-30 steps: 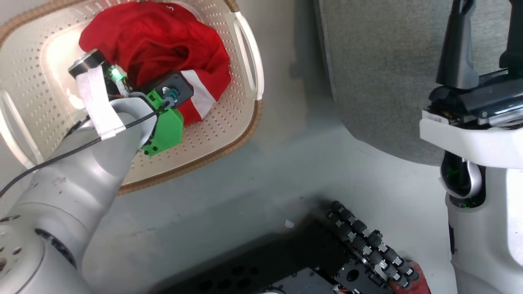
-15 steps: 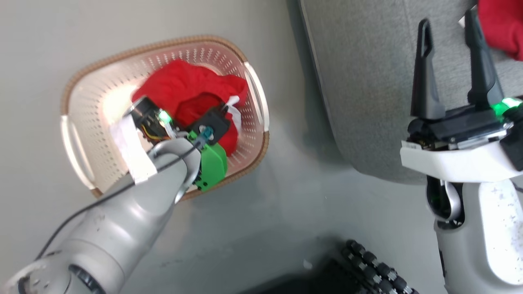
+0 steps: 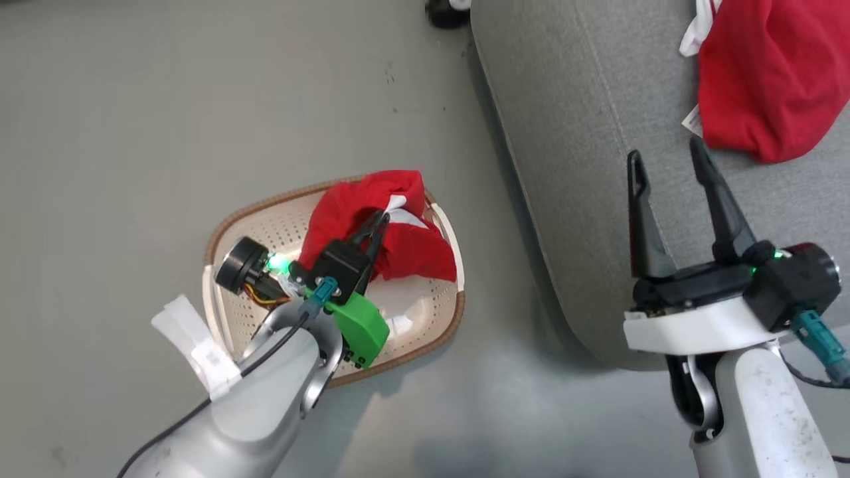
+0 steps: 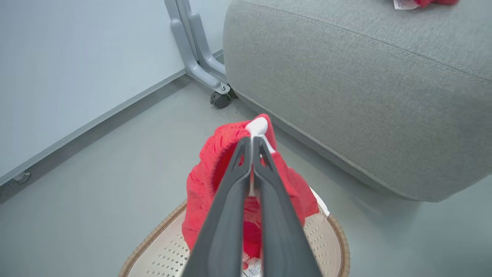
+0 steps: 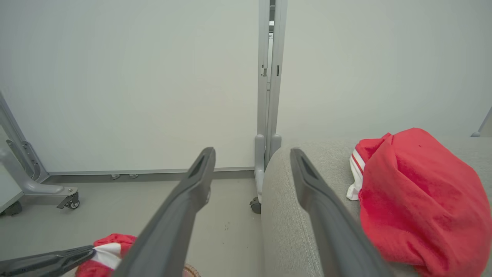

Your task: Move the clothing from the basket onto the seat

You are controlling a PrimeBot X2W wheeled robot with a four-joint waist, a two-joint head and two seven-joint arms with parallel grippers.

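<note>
A red garment with white panels (image 3: 398, 232) hangs over the cream basket (image 3: 425, 332) on the floor, pinched at its top by my left gripper (image 3: 382, 222), which is shut on it. In the left wrist view the fingertips (image 4: 252, 141) clamp a white fold of that clothing (image 4: 207, 173) above the basket (image 4: 330, 238). Another red garment (image 3: 764, 73) lies on the grey seat (image 3: 564, 133) at the upper right. My right gripper (image 3: 664, 156) stands open and empty over the seat's front edge. The right wrist view shows the lying garment (image 5: 419, 200) on the seat (image 5: 284, 215).
Grey floor surrounds the basket. A castor (image 3: 445, 10) of a grey partition frame (image 4: 196, 50) stands near the seat's far corner. White wall panels (image 5: 134, 77) rise behind the seat.
The head camera has risen and pulled back, so the basket looks smaller. My left gripper has lifted the garment up out of the basket. The garment on the seat has come into view.
</note>
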